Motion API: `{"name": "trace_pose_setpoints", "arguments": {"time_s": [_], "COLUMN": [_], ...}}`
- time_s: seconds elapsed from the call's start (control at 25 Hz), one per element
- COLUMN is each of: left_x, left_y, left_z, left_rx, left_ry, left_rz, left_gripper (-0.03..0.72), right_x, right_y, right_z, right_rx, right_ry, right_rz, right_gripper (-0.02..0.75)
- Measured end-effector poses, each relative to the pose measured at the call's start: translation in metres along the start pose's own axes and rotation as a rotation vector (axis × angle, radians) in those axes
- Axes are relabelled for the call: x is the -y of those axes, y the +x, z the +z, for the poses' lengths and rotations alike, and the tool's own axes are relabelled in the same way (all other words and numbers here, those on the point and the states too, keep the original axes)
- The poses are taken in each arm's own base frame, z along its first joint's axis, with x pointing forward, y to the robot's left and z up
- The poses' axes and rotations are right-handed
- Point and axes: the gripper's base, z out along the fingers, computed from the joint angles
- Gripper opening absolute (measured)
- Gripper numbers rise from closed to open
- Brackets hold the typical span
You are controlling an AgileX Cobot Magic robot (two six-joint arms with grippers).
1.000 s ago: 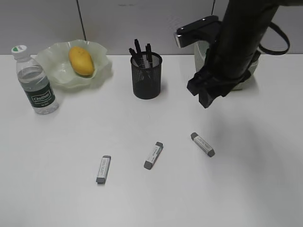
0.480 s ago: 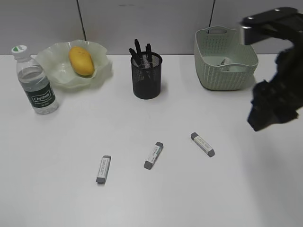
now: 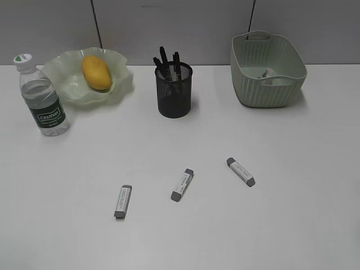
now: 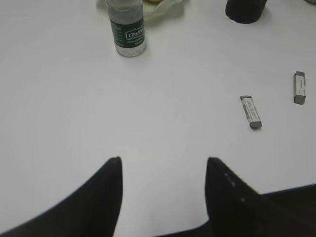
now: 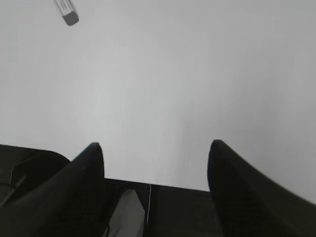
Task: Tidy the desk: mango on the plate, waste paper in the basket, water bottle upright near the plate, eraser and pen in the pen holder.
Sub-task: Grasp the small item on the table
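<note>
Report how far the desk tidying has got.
Done: the mango lies on the plate, the water bottle stands upright beside it, paper sits in the basket, and pens stand in the pen holder. In hand: nothing; both grippers are open and empty. Left: three erasers on the desk.

Both grippers, left [image 4: 163, 160] and right [image 5: 155, 145], fingers spread.

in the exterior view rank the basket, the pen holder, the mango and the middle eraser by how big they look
1. basket
2. pen holder
3. mango
4. middle eraser
The eraser lies nearer the camera, yet looks smallest.
</note>
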Motion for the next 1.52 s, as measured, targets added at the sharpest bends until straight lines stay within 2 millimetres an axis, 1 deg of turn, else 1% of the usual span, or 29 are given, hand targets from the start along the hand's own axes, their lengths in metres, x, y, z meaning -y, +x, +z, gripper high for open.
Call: {"name": "trace_pose_setpoints", "arguments": {"time_s": [0.04, 0.08, 0.28, 0.44, 0.52, 0.64, 0.72, 0.88, 1.04, 1.16, 1.32, 1.36, 1.52], "left_x": [0.000, 0.000, 0.000, 0.000, 0.000, 0.000, 0.000, -0.001, -0.004, -0.006, -0.004, -0.003, 0.007], "left_y": [0.000, 0.000, 0.000, 0.000, 0.000, 0.000, -0.002, -0.023, -0.047, -0.066, -0.091, -0.096, -0.105], "left_z": [0.000, 0.000, 0.000, 0.000, 0.000, 0.000, 0.000, 0.002, 0.023, 0.043, 0.077, 0.093, 0.126], "left_rx": [0.000, 0.000, 0.000, 0.000, 0.000, 0.001, 0.004, 0.007, -0.096, -0.161, -0.270, -0.327, -0.437], "left_ry": [0.000, 0.000, -0.001, -0.001, -0.001, 0.001, 0.003, 0.002, 0.011, 0.028, 0.085, 0.105, 0.163], "left_rz": [0.000, 0.000, 0.000, 0.000, 0.000, 0.000, -0.002, -0.009, -0.028, -0.036, -0.089, -0.107, -0.099], "left_gripper": [0.411, 0.411, 0.411, 0.411, 0.411, 0.411, 0.413, 0.434, 0.442, 0.442, 0.444, 0.444, 0.444], "right_x": [0.000, 0.001, 0.005, 0.006, 0.007, 0.008, 0.010, 0.012, 0.013, 0.014, 0.014, 0.014, 0.014], "right_y": [0.007, 0.016, 0.056, 0.079, 0.089, 0.100, 0.104, 0.105, 0.105, 0.105, 0.105, 0.105, 0.105], "right_z": [-0.004, -0.014, -0.037, -0.060, -0.068, -0.076, -0.078, -0.079, -0.079, -0.079, -0.079, -0.079, -0.079], "right_rx": [0.035, 0.103, 0.317, 0.497, 0.556, 0.631, 0.659, 0.666, 0.669, 0.669, 0.669, 0.669, 0.670], "right_ry": [-0.006, -0.012, -0.028, -0.048, -0.055, -0.063, -0.050, -0.014, 0.003, 0.005, 0.005, 0.005, 0.007], "right_rz": [0.017, 0.028, 0.048, 0.053, 0.054, 0.054, 0.048, 0.032, 0.024, 0.024, 0.024, 0.024, 0.022], "right_gripper": [0.522, 0.522, 0.522, 0.522, 0.522, 0.522, 0.522, 0.522, 0.521, 0.516, 0.512, 0.512, 0.512]}}
